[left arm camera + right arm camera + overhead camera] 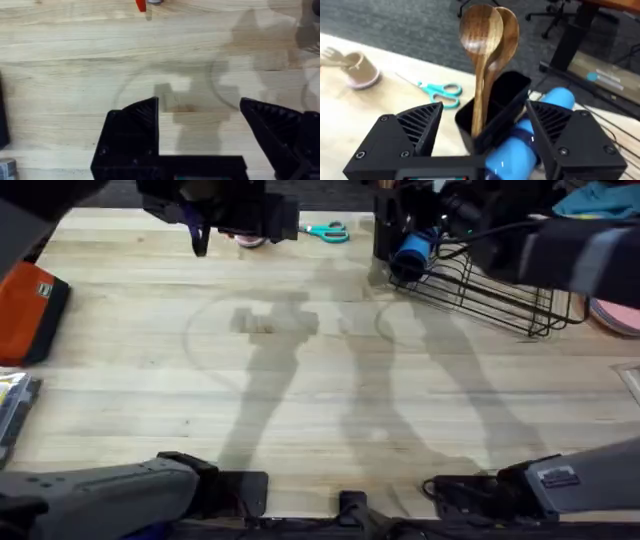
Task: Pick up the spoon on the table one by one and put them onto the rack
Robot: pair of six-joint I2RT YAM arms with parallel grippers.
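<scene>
Left claw (199, 112) gapes (fingers wide apart) above the table (75, 65).

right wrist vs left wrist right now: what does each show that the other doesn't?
Right wrist: two wooden spoons standing bowl-up in the black utensil cup, a blue cylinder beside it, teal scissors, a pink cup, and the open right gripper facing the cup.

Left wrist: a bare stretch of table crossed by arm shadows, a small red object at its far edge, and the open left gripper, holding nothing.

Shared: the pale wooden tabletop and open black fingers.
</scene>
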